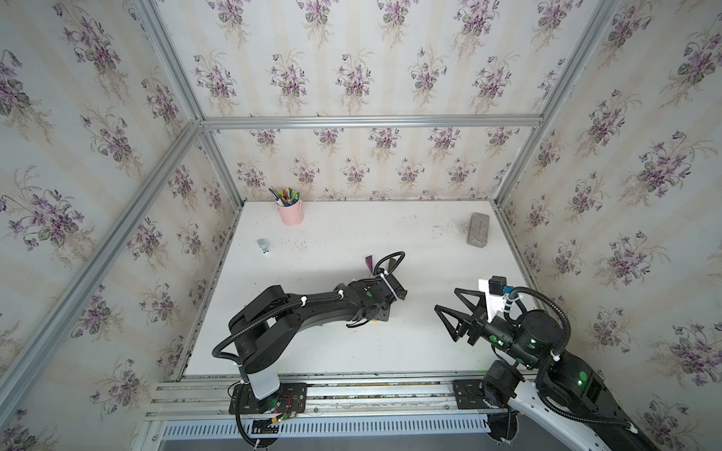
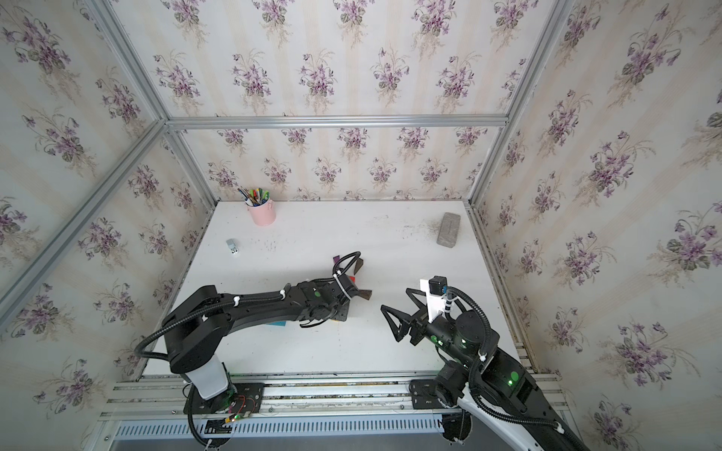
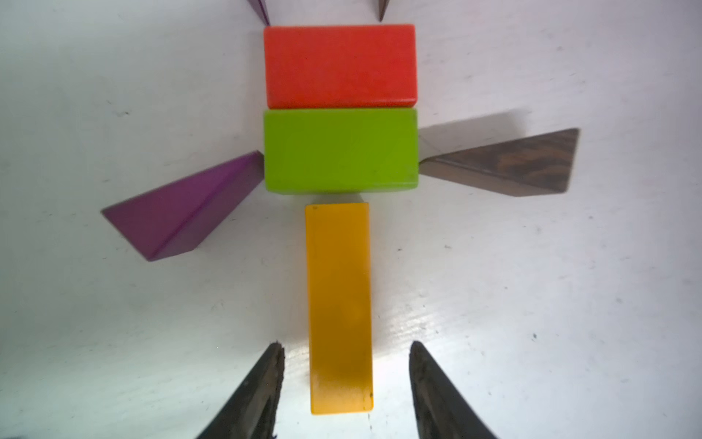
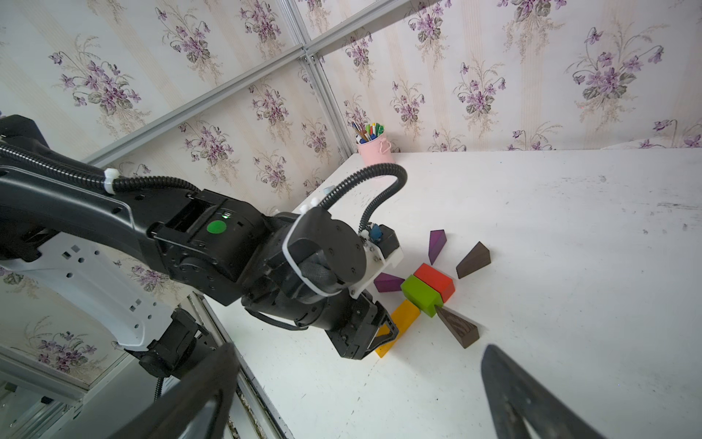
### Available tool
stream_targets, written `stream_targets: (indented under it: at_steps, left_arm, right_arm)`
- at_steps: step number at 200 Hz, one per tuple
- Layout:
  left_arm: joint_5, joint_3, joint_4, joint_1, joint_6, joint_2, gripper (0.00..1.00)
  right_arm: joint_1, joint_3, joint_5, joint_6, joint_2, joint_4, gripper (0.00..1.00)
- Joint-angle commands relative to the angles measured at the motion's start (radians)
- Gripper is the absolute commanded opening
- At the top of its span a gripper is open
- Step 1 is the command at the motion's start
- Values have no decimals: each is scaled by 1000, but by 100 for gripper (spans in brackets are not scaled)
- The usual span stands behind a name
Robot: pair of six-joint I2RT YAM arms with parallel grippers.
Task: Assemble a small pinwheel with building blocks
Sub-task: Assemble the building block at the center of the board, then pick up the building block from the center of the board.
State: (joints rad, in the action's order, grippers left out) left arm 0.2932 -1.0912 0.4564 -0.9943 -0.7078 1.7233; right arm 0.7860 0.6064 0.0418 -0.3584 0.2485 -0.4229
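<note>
In the left wrist view the pinwheel lies flat: a red block [image 3: 340,66] against a green block [image 3: 340,150], with a yellow bar [image 3: 339,289] as stem just off the green one. A purple wedge [image 3: 186,211] and a brown wedge [image 3: 513,165] flank the green block. Two more wedges, purple [image 4: 436,245] and brown [image 4: 475,260], fan out beyond the red block. My left gripper [image 3: 347,344] straddles the yellow bar's end, open, with a gap on each side. A blue sliver [image 2: 275,324] shows under the left arm. My right gripper [image 1: 445,298] hovers open and holds nothing, right of the figure.
A pink pen cup [image 1: 290,213] stands at the back left and a grey slab [image 1: 477,229] lies at the back right. A small grey-and-white object [image 1: 263,246] sits near the left edge. Papered walls close the table on three sides; a metal rail [image 1: 351,390] runs along the front.
</note>
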Motion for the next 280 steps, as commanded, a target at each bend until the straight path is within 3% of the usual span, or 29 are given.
stream_targets:
  at_steps: [1,36,55,85,95,115,150,189,220,280]
  left_arm:
    - [44,31,4,-7,-4,-73,54]
    - [118,183,22,-6,-53,-314,54]
    - [209,256,92,-4,-102,-474,63]
    - [318,352,245,40,-228,-699,83]
    - [340,386,277,65,-279,-762,99]
    - [349,433,336,123,-349,-843,100]
    - [396,497,330,143,-494,-905,100]
    - [356,637,206,163,-808,-999,98]
    - [272,593,242,214,-911,-903,98]
    - [113,332,440,250,-1026,-507,96]
  right_arm:
    - [1,6,2,6,0,14,100]
    - [1,4,23,13,17,18,100]
    - [1,-1,54,25,40,27,100]
    - [1,-8,218,65,120,56,100]
    - [1,-11,281,77,158,66,99]
    - [1,-18,385,96,227,86,98]
    - [0,-30,396,91,223,100,98]
    - [1,-47,380,78,194,116,99]
    - [2,-45,374,78,198,113,99]
    - [1,-48,359,71,176,114,99]
